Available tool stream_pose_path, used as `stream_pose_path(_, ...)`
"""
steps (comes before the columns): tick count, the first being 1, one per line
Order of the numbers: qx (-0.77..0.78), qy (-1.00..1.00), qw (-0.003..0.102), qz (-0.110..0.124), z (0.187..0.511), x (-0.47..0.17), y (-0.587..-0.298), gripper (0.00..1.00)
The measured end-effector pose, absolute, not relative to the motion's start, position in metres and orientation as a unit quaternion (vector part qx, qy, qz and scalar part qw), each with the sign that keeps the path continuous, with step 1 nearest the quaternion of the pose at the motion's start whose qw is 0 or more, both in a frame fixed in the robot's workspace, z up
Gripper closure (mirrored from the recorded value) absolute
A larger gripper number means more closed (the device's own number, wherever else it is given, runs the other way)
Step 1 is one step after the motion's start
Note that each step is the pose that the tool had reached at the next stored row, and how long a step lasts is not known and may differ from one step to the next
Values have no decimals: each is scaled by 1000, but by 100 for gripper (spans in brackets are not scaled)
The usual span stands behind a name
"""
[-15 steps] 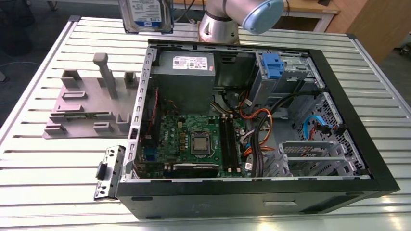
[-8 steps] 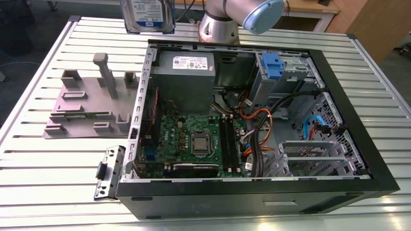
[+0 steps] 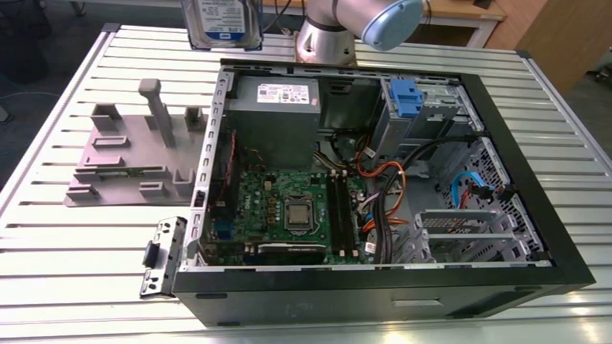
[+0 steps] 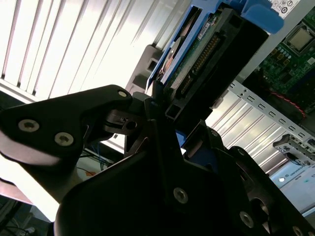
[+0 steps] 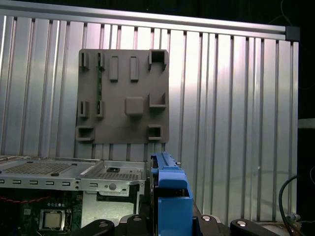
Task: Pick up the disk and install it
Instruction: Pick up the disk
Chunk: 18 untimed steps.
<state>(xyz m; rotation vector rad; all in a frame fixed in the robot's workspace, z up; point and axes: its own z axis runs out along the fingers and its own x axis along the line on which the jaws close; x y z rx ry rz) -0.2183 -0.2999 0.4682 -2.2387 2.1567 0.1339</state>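
Disk point(image 3: 222, 21): clamped between the closed gripper point(image 4: 160, 110) fingers, long axis hanging down from it, above the table point(image 3: 57, 244) behind the open computer case point(image 3: 535, 215).

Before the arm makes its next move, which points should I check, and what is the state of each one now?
1. Grip on the disk: ok, the gripper is shut on its edge.
2. Disk off the grey stand: ok, the disk hangs in the air.
3. Computer case open: ok, its inside shows.
4. Free bay for the disk: cannot tell.
5. Cables away from the bays: cannot tell; they run close by.
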Motion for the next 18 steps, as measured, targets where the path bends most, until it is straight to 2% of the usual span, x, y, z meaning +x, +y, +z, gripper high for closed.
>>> stream_pose_path(18, -719, 693, 15, 43, 468, -212, -300, 64)
